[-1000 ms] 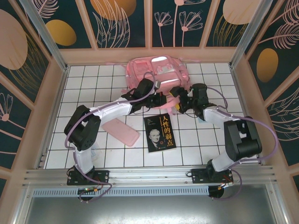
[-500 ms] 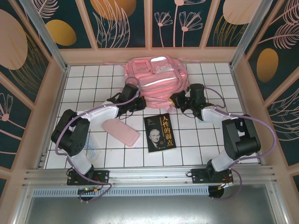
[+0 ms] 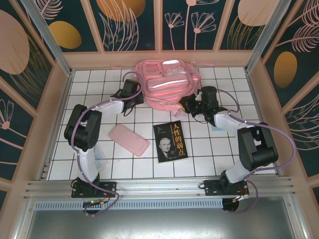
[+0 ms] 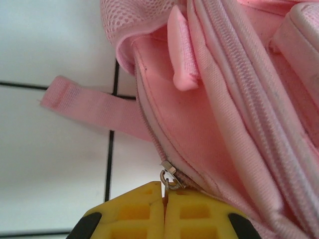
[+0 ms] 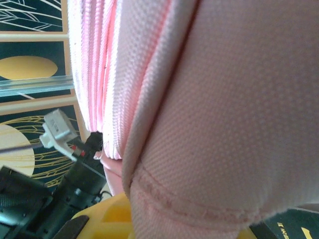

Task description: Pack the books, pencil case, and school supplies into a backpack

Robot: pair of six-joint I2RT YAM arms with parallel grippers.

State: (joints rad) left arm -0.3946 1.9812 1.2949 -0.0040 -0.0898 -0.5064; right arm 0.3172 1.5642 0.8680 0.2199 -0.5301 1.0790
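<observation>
**At upper centre of the top view: both tools on the backpack, zip step in hand**

Backpack [image 3: 167,82] lies at upper centre of the white tiled surface [image 3: 99,79], front pockets and pale reflective strips facing up. It is large, soft and pink, and nothing looks packed yet.

Left tool [image 4: 164,199] sits at the bag's left edge with its yellow fingers pressed together, pinching the thin metal zipper pull [image 4: 168,178] at the bottom centre of the left wrist view. Judged purpose: drag the slider along to open the main compartment.

Right tool [image 3: 187,104] is at the bag's lower right edge. The right wrist view shows a fold of pink mesh-textured fabric between its yellow fingers, so it reads as clamped on the backpack. It is likely bracing the bag so the zip pull doesn't just drag it sideways.

A loose pink strap [image 4: 84,107] lies flat on the tiles at the left of the left wrist view.

Waiting below the bag — black book [image 3: 170,142] at centre, flat pink pencil case [image 3: 129,140] to its left, well apart from the backpack. A clear box [image 3: 101,162] sits at lower left by the left arm.
</observation>
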